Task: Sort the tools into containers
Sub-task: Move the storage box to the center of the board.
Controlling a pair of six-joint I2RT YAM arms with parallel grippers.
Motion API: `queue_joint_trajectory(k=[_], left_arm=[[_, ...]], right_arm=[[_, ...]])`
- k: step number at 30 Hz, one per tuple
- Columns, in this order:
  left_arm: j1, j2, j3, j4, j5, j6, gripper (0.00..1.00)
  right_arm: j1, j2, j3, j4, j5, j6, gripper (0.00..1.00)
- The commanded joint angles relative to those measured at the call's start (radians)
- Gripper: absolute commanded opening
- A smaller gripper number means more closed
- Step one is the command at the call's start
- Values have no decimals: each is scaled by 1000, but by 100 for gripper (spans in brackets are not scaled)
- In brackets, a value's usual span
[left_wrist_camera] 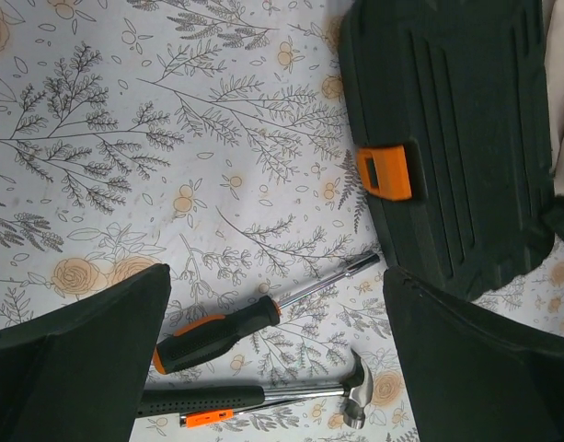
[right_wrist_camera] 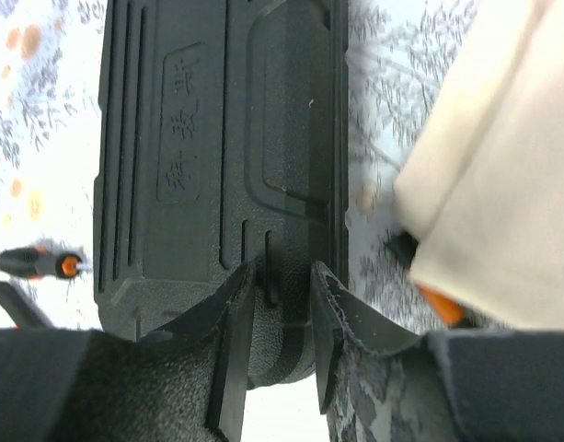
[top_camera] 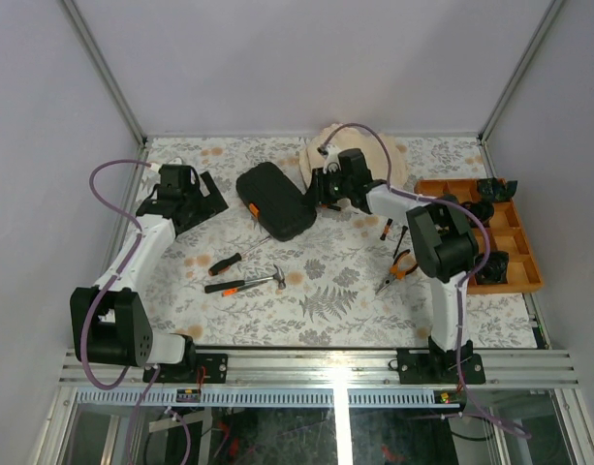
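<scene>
The closed black tool case (top_camera: 274, 199) with its orange latch (top_camera: 251, 206) lies at the back middle; it also shows in the left wrist view (left_wrist_camera: 466, 138) and the right wrist view (right_wrist_camera: 217, 138). My right gripper (top_camera: 323, 186) (right_wrist_camera: 282, 304) is at the case's right end, its jaws closed narrowly on the case's rim. My left gripper (top_camera: 192, 194) (left_wrist_camera: 274, 350) is open and empty, left of the case. A black-and-orange screwdriver (top_camera: 234, 260) (left_wrist_camera: 217, 331) and a little hammer (top_camera: 250, 282) (left_wrist_camera: 263, 396) lie in front of the case. Orange-handled pliers (top_camera: 401, 266) lie right of centre.
A beige cloth (top_camera: 359, 155) (right_wrist_camera: 493, 184) lies behind my right gripper, with an orange-and-black handle (right_wrist_camera: 438, 299) poking from under it. An orange compartment tray (top_camera: 524, 266) holding black parts stands at the right edge. A small tool (top_camera: 386, 228) lies near the right arm.
</scene>
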Motion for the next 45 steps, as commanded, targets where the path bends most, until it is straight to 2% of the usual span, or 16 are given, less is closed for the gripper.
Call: queue_joint_trajectory(k=[1, 12, 16, 20, 22, 25, 26, 28, 31, 36, 38, 40, 45], left_arm=[[13, -3, -13, 57, 35, -2, 96], [27, -26, -22, 68, 60, -8, 96], [27, -38, -23, 70, 58, -8, 96], [28, -47, -26, 71, 59, -8, 96], [28, -49, -24, 71, 63, -8, 96], [29, -59, -19, 68, 58, -7, 96], [30, -66, -19, 66, 45, -11, 96], [32, -81, -17, 60, 20, -17, 97], [34, -104, -21, 66, 7, -29, 98], [36, -125, -22, 80, 25, -52, 98], [36, -130, -21, 79, 15, -64, 99], [37, -140, -21, 79, 9, -70, 99], [37, -155, -13, 77, 34, -54, 99]], right_arm=[[7, -139, -154, -67, 56, -66, 34], [8, -492, -640, -39, 109, 7, 37], [7, -643, -742, -100, 119, 26, 39], [7, -796, -776, -212, 172, 29, 43], [8, -865, -774, -267, 182, 29, 53], [8, -947, -747, -309, 208, 30, 82], [7, -963, -732, -317, 221, 30, 88], [7, -979, -688, -338, 266, 16, 95], [6, -963, -617, -343, 320, 2, 99], [7, -883, -510, -315, 466, 29, 98], [6, -838, -482, -313, 506, 33, 94], [4, -786, -449, -296, 473, 8, 94], [3, -603, -323, -341, 253, -18, 95]])
